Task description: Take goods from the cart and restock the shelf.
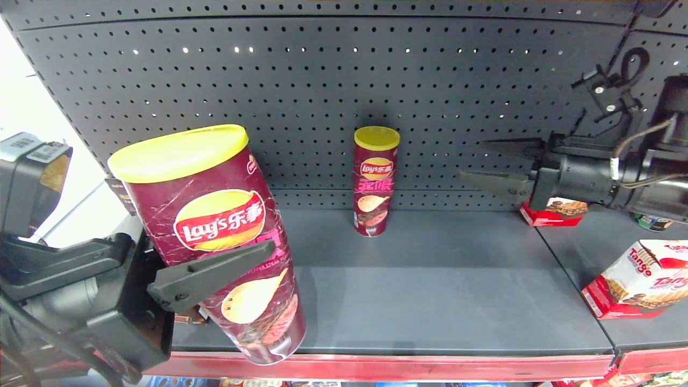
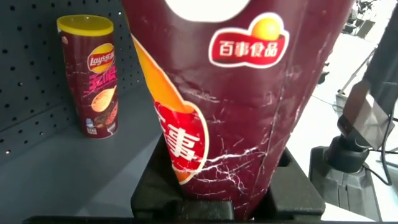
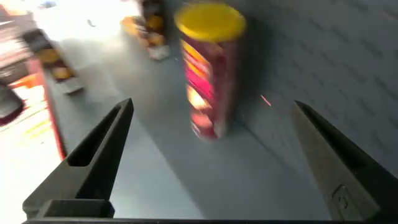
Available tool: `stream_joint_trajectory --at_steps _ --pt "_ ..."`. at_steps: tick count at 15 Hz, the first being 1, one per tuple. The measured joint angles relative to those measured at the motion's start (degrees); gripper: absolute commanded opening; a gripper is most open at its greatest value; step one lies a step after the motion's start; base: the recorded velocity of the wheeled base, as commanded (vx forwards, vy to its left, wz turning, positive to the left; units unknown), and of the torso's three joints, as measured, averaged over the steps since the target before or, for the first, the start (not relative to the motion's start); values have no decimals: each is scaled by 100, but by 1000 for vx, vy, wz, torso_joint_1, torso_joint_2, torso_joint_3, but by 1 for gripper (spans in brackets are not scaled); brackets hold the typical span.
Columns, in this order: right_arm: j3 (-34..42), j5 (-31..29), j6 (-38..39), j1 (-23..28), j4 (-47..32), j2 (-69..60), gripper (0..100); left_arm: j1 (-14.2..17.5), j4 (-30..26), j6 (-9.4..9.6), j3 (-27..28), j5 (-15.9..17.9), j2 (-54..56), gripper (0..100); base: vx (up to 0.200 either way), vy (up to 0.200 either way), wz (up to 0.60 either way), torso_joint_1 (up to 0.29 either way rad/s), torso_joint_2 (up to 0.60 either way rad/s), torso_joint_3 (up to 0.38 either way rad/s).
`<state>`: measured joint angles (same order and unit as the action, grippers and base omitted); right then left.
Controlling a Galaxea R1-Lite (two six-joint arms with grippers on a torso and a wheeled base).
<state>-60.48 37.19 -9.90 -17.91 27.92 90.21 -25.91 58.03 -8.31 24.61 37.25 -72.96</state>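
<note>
1. Your left gripper is clamped on a chips can, low on its body. One black finger crosses the front of the label; the other is hidden behind the can.
2. That can is tilted: its yellow lid leans up and to the left, and its base sits down by the front edge of the shelf. You cannot tell whether the base touches the shelf.
3. In the left wrist view the can rises straight out of the gripper.
4. Your right gripper is wide open with nothing in it. It hangs above the right side of the shelf, pointing left along the pegboard.
5. In the right wrist view the spread fingers of that gripper frame a second can farther off, well apart from the tips.
6. That second can stands upright at the back of the shelf, mid-width, close against the pegboard, lid on. The left wrist view shows it beyond the held one.
7. Between the two cans the shelf is bare grey board, with a red strip along its front edge.
8. A red wafer box lies at the back, just under the right gripper's body. Another wafer box lies at the right edge, on the next shelf section.
</note>
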Motion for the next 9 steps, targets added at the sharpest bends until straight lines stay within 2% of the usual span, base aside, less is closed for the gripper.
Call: stream_joint_trajectory --at_steps 3,4,9 --pt "-510 1209 -189 -34 213 689 100 0 7 -2 -6 2 -2 0 0 0 0 0 0 0" --pt "-578 1390 -230 -34 380 874 100 0 9 -2 -9 0 -2 0 0 0 0 0 0 0" --pt "-947 1620 -258 -20 686 1618 100 2 18 0 0 2 -11 0 0 0 0 0 0 0"
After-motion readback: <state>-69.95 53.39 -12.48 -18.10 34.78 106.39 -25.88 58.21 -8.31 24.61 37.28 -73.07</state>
